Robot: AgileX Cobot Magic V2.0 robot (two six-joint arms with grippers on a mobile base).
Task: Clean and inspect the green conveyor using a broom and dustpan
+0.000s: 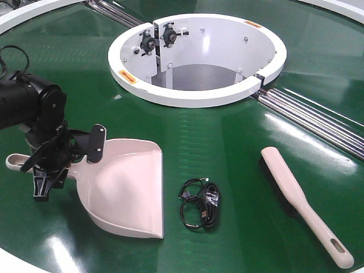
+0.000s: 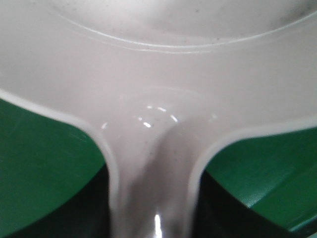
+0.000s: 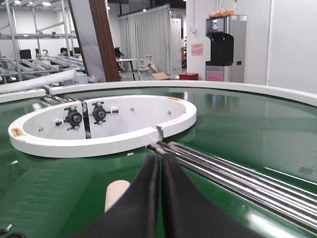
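The pale dustpan [image 1: 128, 187] lies on the green conveyor [image 1: 239, 142] at the left, with its tray toward the middle. My left gripper [image 1: 50, 166] is shut on its handle. In the left wrist view the handle runs down between the dark fingers of the left gripper [image 2: 152, 173], and the dustpan [image 2: 158, 74] fills the top. The broom [image 1: 298, 196] lies loose at the right, its slotted end nearest me. My right gripper [image 3: 161, 157] is shut with nothing in it, well above the green conveyor [image 3: 237, 124]. The rounded end of the broom [image 3: 117, 191] shows just left of it.
A coiled black cable [image 1: 199, 205] lies between dustpan and broom. The white ring-shaped opening [image 1: 196, 96] stands behind, with steel rollers [image 1: 318, 116] running out to its right. The same ring [image 3: 99, 141] and rollers [image 3: 233, 173] lie ahead of the right gripper.
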